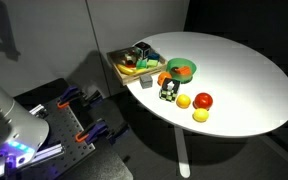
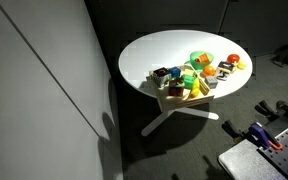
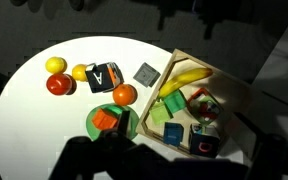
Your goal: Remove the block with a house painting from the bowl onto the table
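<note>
House block [image 3: 205, 107]: in tan bowl [image 3: 229, 82], nr banana [image 3: 184, 80], among other toys. Bowl sits at tabletop [image 3: 34, 110] edge. My hand [image 3: 197, 14]: dark blur, bottom of wrist view; fully open, holding nothing.

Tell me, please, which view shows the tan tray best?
The wrist view: it looks down into the tan tray, so its banana and blocks separate clearly. In both exterior views the tan tray is small at the table edge, its contents blurred together.

Pale block [image 3: 204, 110] with red-orange picture, lying in tan squarish bowl [image 3: 222, 76], on white table [image 3: 34, 100]
</note>
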Available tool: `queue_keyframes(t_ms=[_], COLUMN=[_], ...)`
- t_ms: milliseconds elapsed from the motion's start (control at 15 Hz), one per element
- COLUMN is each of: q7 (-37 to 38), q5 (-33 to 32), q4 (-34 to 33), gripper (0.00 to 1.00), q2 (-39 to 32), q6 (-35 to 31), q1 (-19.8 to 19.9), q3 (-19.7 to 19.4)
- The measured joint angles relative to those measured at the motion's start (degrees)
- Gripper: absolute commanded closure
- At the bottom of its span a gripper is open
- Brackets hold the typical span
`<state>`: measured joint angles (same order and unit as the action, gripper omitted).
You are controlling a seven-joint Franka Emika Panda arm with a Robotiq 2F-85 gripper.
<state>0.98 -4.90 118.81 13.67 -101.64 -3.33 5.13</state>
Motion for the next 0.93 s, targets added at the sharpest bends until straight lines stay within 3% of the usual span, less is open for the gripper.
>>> queue_keyframes(t_ms=[933], q7=[11.64], q5=[0.04], q4=[-0.65], gripper=[0.00], q2=[-10.51], q6=[-16.40], q1=[-3.75], q3=[4.11])
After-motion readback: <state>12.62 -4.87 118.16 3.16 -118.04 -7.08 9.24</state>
